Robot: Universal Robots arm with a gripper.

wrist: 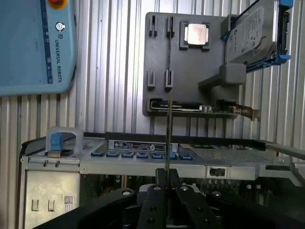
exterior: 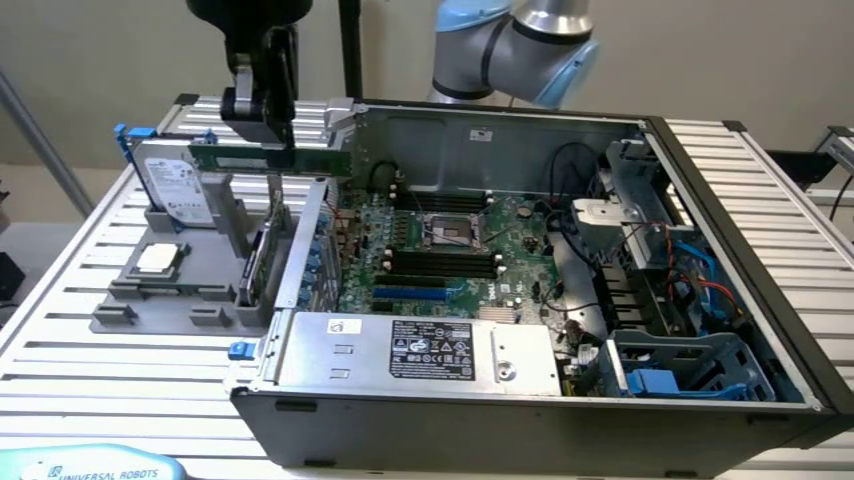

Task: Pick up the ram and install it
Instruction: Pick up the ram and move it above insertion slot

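The ram (exterior: pixel 314 160) is a long thin green stick, held level in the air above the case's left wall and the grey holder. My gripper (exterior: pixel 274 140) is shut on its middle from above. In the wrist view the ram (wrist: pixel 167 133) shows edge-on as a thin line running out from between my black fingers (wrist: pixel 155 195), with my gripper (wrist: pixel 167 185) closed around it. The motherboard's black slots (exterior: pixel 434 262) lie inside the open computer case (exterior: pixel 747 200), to the exterior view's right of the ram and lower.
A grey holder tray (exterior: pixel 127 290) beside the case carries a silver hard drive (exterior: pixel 180 190), a CPU chip (exterior: pixel 158 257) and an upright expansion card (exterior: pixel 274 250). The power supply (exterior: pixel 427 350) fills the case's near side. A blue teach pendant (wrist: pixel 33 43) lies on the slatted table.
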